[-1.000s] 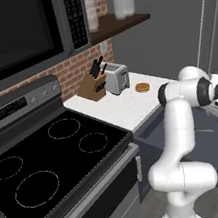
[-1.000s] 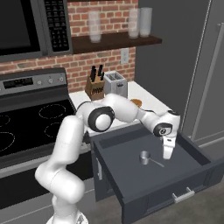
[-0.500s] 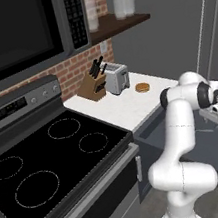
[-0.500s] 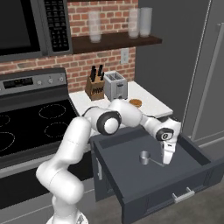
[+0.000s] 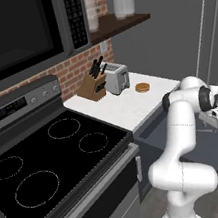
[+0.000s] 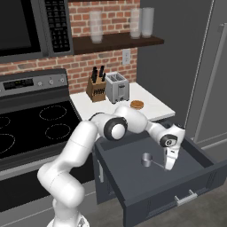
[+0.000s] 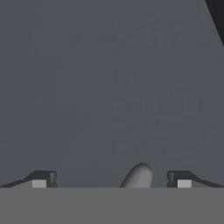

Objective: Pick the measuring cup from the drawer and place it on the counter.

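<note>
Your hand (image 6: 169, 166) hangs spread wide inside the open drawer (image 6: 133, 188), fingers straddling the measuring cup's (image 6: 147, 160) handle end; the cup lies on the drawer floor just beside it.

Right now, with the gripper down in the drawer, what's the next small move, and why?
Probably close the jaws. The open gripper sits low in the drawer at the end of the measuring cup's handle, and in the hand view the handle tip lies between the fingertips.

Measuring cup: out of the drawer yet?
No: the measuring cup lies on the floor of the open drawer, with the open gripper over its handle.
</note>
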